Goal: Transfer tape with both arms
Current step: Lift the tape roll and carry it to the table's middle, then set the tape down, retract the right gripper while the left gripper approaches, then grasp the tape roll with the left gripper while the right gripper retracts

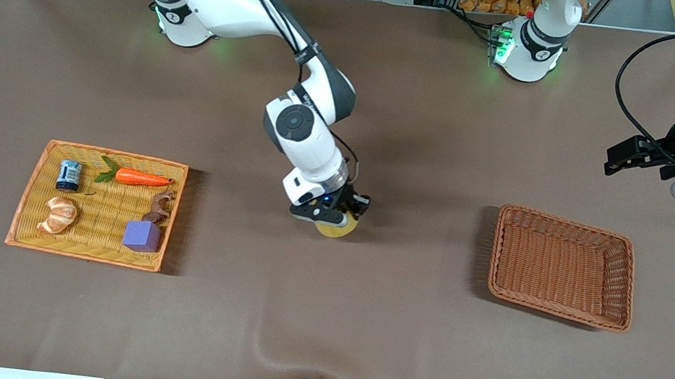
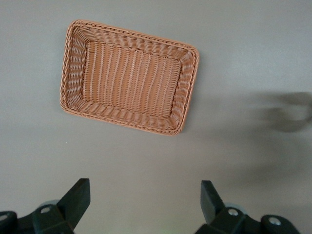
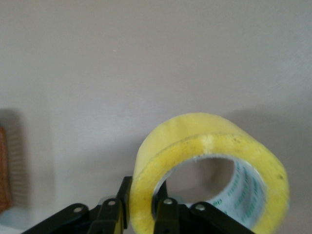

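Observation:
The tape (image 1: 336,227) is a yellowish roll at the middle of the table, mostly hidden under my right gripper (image 1: 342,217). In the right wrist view the roll (image 3: 209,165) is held roughly flat, and my right gripper (image 3: 142,209) is shut on its wall, one finger outside the ring and one inside. My left gripper (image 1: 622,157) is held up in the air at the left arm's end of the table, above the brown cloth and farther from the front camera than the brown basket. In the left wrist view it (image 2: 145,197) is open and empty.
An empty brown wicker basket (image 1: 562,266) sits toward the left arm's end; it also shows in the left wrist view (image 2: 127,75). An orange wicker tray (image 1: 24,205) toward the right arm's end holds a carrot (image 1: 138,177), a croissant (image 1: 59,215), a purple cube (image 1: 143,235), a can and a small brown figure.

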`<action>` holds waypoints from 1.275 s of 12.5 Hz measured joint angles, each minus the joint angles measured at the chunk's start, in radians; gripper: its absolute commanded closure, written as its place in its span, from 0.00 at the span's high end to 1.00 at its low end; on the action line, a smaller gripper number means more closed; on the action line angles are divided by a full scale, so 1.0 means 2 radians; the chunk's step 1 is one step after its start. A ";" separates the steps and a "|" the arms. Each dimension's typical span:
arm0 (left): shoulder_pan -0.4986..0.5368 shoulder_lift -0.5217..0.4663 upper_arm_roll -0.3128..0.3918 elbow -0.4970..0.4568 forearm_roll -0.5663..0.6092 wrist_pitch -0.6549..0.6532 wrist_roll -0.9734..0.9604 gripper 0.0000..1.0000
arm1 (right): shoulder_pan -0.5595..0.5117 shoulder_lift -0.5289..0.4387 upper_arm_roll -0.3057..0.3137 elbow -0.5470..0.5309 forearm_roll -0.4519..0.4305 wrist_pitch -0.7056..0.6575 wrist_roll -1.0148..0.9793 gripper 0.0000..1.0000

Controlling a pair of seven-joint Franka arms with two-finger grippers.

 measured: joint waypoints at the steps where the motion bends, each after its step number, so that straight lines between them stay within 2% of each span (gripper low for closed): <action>1: -0.001 0.001 0.000 0.000 0.000 0.000 0.000 1.00 | -0.001 -0.001 -0.002 0.010 0.000 -0.001 0.006 1.00; 3: -0.001 0.003 0.000 -0.004 0.000 0.000 0.000 1.00 | -0.019 -0.006 -0.011 0.024 0.000 -0.018 -0.003 1.00; 4: -0.001 0.005 0.000 -0.006 0.000 0.000 0.000 1.00 | -0.039 -0.015 -0.014 0.030 0.000 -0.049 -0.028 1.00; 7: -0.009 0.017 -0.006 -0.007 -0.001 0.009 0.000 1.00 | -0.125 -0.057 -0.016 0.035 0.001 -0.199 -0.169 1.00; 9: -0.035 0.031 -0.011 -0.008 -0.001 0.019 -0.001 1.00 | -0.177 -0.085 -0.018 0.027 0.001 -0.274 -0.241 1.00; 11: -0.074 0.057 -0.014 -0.012 -0.001 0.042 -0.015 1.00 | -0.222 -0.120 -0.020 -0.005 0.001 -0.307 -0.317 1.00; 16: -0.192 0.156 -0.017 -0.011 -0.001 0.165 -0.179 1.00 | -0.344 -0.249 -0.024 -0.130 -0.017 -0.333 -0.480 1.00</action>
